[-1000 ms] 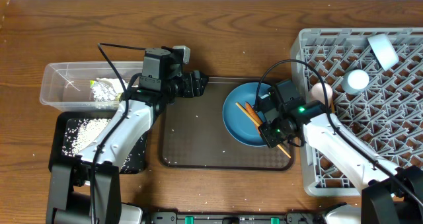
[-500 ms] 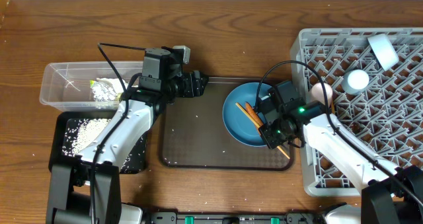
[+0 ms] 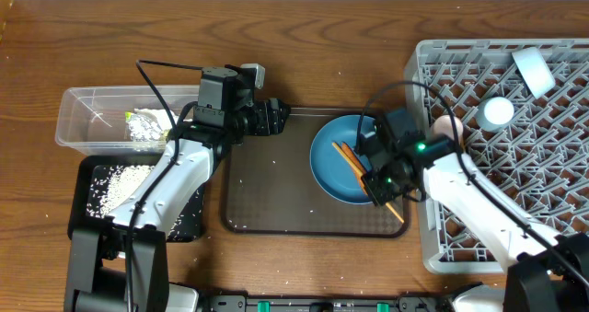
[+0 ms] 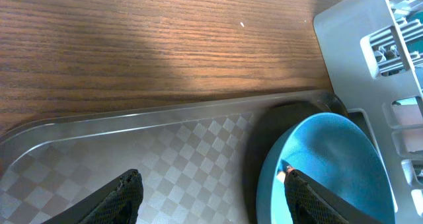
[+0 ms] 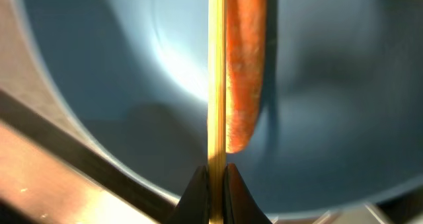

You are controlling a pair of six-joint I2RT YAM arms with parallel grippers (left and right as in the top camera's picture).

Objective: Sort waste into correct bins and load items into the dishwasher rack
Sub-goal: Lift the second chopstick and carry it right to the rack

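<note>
The right hand (image 3: 377,185) has just pinched its two fingers together. A moment ago there was a small gap between them. Now they are shut tight on a thin brown wooden chopstick (image 5: 216,78). The right wrist view shows the stick squeezed between the fingertips.

An orange carrot (image 5: 246,65) lies just beside it on the large round blue plate (image 3: 329,172). It looks blurry, so it is hard to tell if the hand holds that too. The plate sits at the right end of the dark brown serving tray (image 3: 276,197), close to the big grey plastic rack (image 3: 543,160).

The left hand (image 4: 215,197) has not moved. Its fingers stand wide open above the tray and hold nothing.

So the grab looks done. The next job is probably to lift the chopstick and carry it to the rack. The thin stick could slip or twist on the way. The plate is not in the rack yet.
</note>
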